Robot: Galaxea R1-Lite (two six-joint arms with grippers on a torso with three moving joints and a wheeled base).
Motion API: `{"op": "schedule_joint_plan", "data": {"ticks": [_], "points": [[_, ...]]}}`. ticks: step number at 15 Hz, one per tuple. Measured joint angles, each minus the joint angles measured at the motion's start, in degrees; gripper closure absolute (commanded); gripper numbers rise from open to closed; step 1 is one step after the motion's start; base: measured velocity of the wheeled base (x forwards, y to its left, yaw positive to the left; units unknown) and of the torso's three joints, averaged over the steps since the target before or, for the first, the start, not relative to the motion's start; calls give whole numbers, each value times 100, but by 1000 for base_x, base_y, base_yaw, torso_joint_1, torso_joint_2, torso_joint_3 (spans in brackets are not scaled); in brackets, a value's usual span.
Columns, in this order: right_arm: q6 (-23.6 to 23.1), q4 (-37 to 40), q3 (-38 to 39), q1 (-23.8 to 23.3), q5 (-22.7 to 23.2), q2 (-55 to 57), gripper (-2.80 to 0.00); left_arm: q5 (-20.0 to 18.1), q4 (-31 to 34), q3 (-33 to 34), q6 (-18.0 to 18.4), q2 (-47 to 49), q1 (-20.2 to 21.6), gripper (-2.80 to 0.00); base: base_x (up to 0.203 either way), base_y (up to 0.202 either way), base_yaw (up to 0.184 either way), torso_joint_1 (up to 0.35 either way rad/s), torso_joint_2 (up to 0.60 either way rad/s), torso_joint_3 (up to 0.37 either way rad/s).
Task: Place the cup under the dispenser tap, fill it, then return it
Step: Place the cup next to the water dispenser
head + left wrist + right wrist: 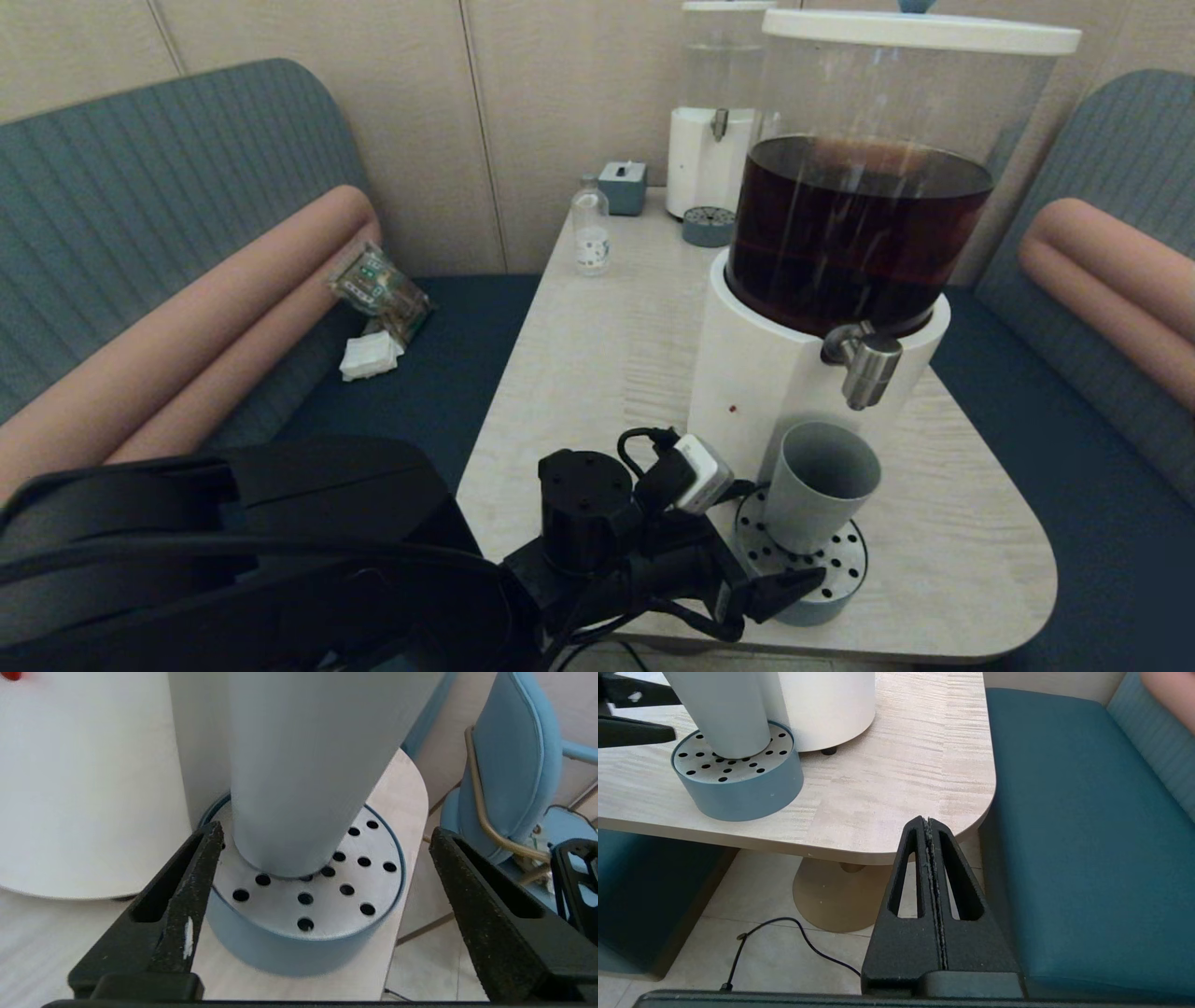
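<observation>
The cup [822, 485] stands empty on the perforated drip tray [845, 569] below the dispenser tap [864, 359], left end effector [322, 868] spread beside it, untouching, right end effector [930, 833] pressed together off the tabletop [887, 788]; filling and returning remain.

Left gripper [322, 844] reaches forward with jaws spread wide; right gripper [930, 826] hangs low, jaws closed.

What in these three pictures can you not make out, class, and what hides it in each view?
- Inside of the cup: head view shows only its inner wall; any liquid is unseen.
- Cup rim: cut off by the left wrist view's edge.
- Small bottle label: too small to read, head view.
- Right gripper: outside the head view.
- Left gripper: partly hidden by its own arm, head view.
</observation>
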Motion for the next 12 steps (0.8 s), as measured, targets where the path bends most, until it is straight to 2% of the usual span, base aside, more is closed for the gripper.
{"op": "schedule_joint_plan", "data": {"ticks": [12], "points": [[2, 0, 0, 0, -5, 0, 0, 5, 45, -848, -16, 449, -24, -280, 0, 0, 0, 0, 0, 0]]}}
